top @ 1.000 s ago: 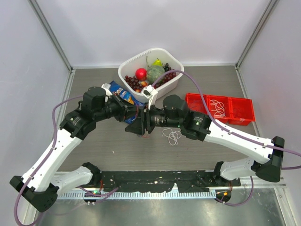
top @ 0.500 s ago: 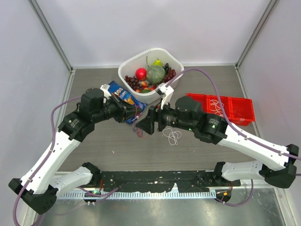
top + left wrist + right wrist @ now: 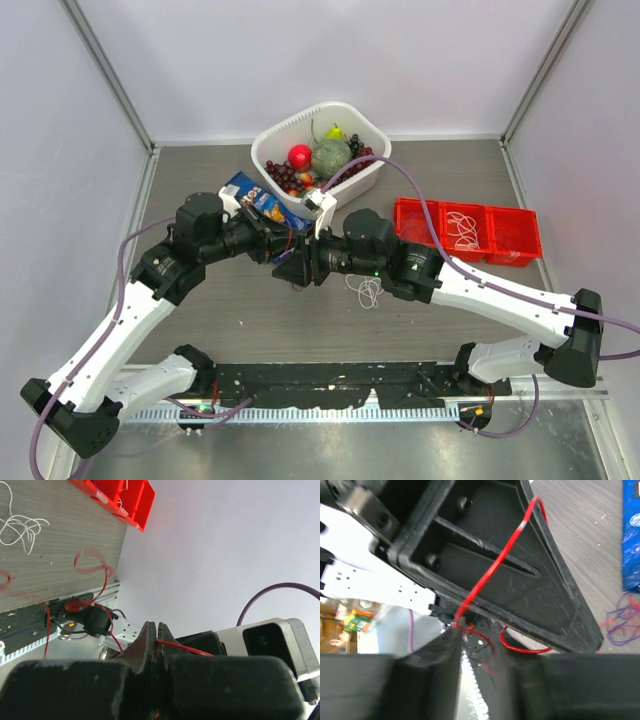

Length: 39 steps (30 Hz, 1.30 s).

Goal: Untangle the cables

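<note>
My left gripper (image 3: 157, 628) is shut on a thin red cable (image 3: 178, 646), held above the table's middle (image 3: 286, 250). More of the red cable hangs in loops (image 3: 91, 563) below it. My right gripper (image 3: 480, 635) is right up against the left one (image 3: 299, 270). Its jaws stand apart, and the red cable (image 3: 492, 570) runs over the left gripper's finger to one of its fingertips (image 3: 451, 632). A white cable (image 3: 368, 290) lies loose on the table by the right arm. A purple-blue cable (image 3: 620, 627) lies by the chip bag.
A blue chip bag (image 3: 258, 202) lies behind the grippers. A white basket (image 3: 270, 140) of fruit stands at the back. Red bins (image 3: 512, 235) at the right hold another white cable (image 3: 463, 228). A black rail (image 3: 330, 380) runs along the near edge.
My right gripper pulled away to the right half a second ago and has come back left, tight against the left gripper. The left gripper still holds the red cable.
</note>
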Tool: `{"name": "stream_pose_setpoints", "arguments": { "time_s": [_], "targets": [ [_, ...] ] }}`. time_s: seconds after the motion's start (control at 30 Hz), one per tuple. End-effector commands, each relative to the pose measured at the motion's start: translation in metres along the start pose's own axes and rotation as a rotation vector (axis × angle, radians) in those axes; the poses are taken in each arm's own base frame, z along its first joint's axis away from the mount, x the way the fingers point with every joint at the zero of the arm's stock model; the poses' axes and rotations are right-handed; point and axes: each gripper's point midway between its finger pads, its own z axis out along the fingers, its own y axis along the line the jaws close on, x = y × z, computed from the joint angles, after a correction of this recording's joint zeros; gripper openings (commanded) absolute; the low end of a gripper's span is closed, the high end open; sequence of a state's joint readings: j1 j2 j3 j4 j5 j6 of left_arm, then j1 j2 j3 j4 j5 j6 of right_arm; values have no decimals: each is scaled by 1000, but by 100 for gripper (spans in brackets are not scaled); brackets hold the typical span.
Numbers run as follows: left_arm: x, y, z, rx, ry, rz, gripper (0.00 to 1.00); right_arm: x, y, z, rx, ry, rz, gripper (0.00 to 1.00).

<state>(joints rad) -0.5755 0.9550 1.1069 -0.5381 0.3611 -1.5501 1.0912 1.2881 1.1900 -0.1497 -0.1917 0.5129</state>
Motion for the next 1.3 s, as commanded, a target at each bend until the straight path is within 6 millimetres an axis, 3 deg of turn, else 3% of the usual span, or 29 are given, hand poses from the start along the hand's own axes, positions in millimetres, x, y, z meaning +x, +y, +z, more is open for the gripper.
{"name": "stream_pose_setpoints", "arguments": {
  "time_s": [0.0,0.03,0.1,0.27,0.37,0.53,0.7,0.8,0.87,0.93,1.0,1.07,1.2,1.23,1.27],
  "targets": [
    [11,-22,-6,130,65,-11,1,-24,21,-8,-76,-92,4,21],
    [13,-24,-5,143,76,-9,2,-24,16,-10,-48,-104,8,8],
    [14,-26,-6,165,81,-1,7,-26,9,-19,-2,-126,12,1],
    [15,-26,-6,171,87,12,28,-34,0,-45,73,-181,13,1],
    [14,-27,-5,178,85,27,34,-36,-2,-55,94,-201,21,1],
    [11,-20,-5,135,66,57,67,-54,-25,-86,263,-295,28,1],
    [5,-14,-12,115,10,88,68,-71,-70,-132,563,-358,33,0],
    [1,-11,-16,111,-23,91,66,-75,-107,-160,761,-373,44,1],
    [2,-12,-18,117,-25,95,66,-72,-144,-180,900,-346,90,1],
    [3,-12,-18,117,-19,98,66,-66,-204,-223,1096,-318,195,1],
    [4,-12,-19,115,-13,101,65,-55,-231,-234,1143,-268,243,1],
    [6,-15,-21,127,-9,106,65,-48,-278,-281,1299,-278,347,1],
    [6,-21,-24,144,-12,128,65,-30,-338,-332,1506,-286,521,1],
    [6,-22,-24,145,-14,131,65,-29,-349,-353,1594,-322,557,1],
    [6,-22,-24,145,-13,131,65,-22,-364,-359,1642,-303,591,1]
  ]
}}
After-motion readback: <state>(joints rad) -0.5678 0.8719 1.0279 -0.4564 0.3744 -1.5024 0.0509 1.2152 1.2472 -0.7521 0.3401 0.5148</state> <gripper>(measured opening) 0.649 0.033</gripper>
